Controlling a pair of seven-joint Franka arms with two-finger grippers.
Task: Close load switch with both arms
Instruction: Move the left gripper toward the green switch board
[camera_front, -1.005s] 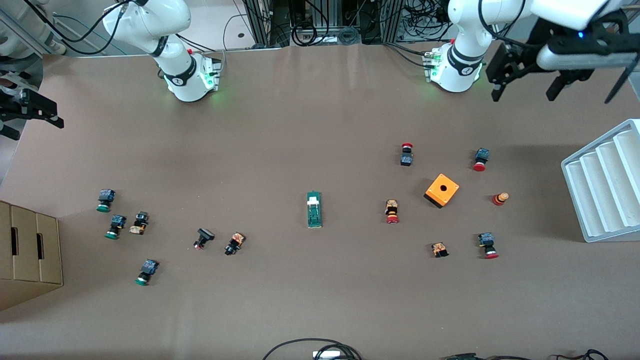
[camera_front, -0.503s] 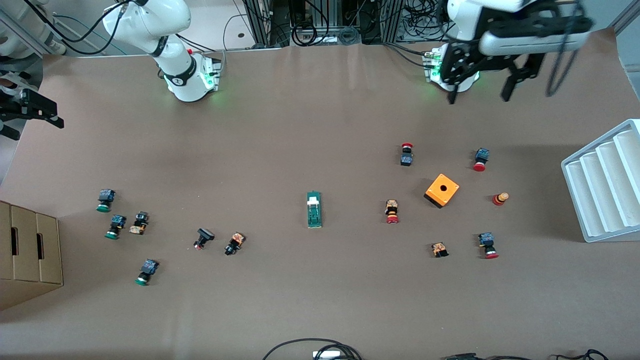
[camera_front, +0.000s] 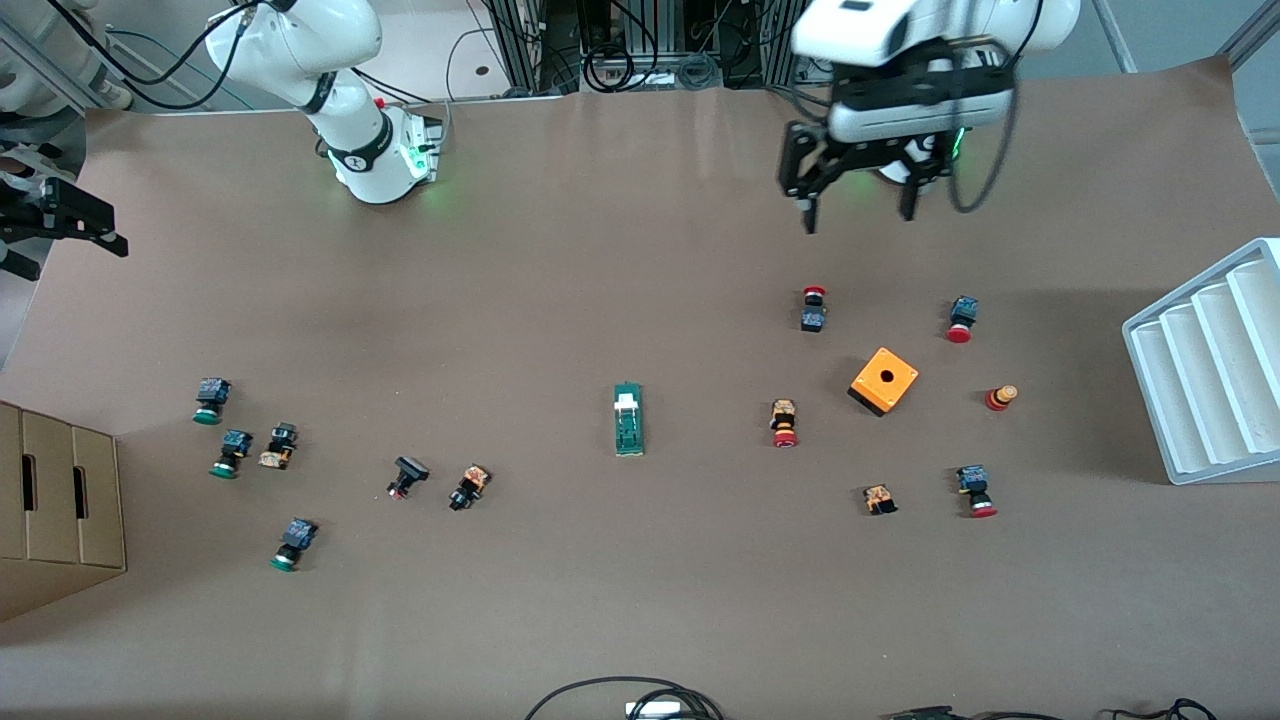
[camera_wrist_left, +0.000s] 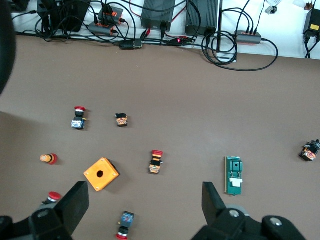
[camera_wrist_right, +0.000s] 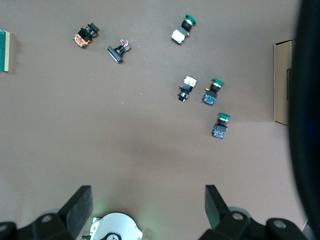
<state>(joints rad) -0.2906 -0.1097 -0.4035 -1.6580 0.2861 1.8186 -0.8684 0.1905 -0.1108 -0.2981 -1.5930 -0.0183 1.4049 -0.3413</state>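
The load switch (camera_front: 627, 418) is a narrow green bar with a white block and lies flat near the middle of the table. It also shows in the left wrist view as the load switch (camera_wrist_left: 234, 175) and at the edge of the right wrist view as the load switch (camera_wrist_right: 4, 50). My left gripper (camera_front: 858, 220) hangs open and empty high over the table by its own base, well away from the switch. Its fingers frame the left gripper (camera_wrist_left: 144, 192). My right gripper (camera_front: 68, 250) waits open at the right arm's end, high up, seen as the right gripper (camera_wrist_right: 147, 195).
An orange box with a hole (camera_front: 884, 380) stands among red-capped push buttons (camera_front: 785, 422) toward the left arm's end. Green-capped buttons (camera_front: 230, 453) lie toward the right arm's end. A white stepped tray (camera_front: 1210, 360) and a cardboard box (camera_front: 60, 510) stand at the table's two ends.
The left arm has swung from the table's edge near the white tray inward, to over the table by its base. Its jaws stay open. The right arm has not moved.
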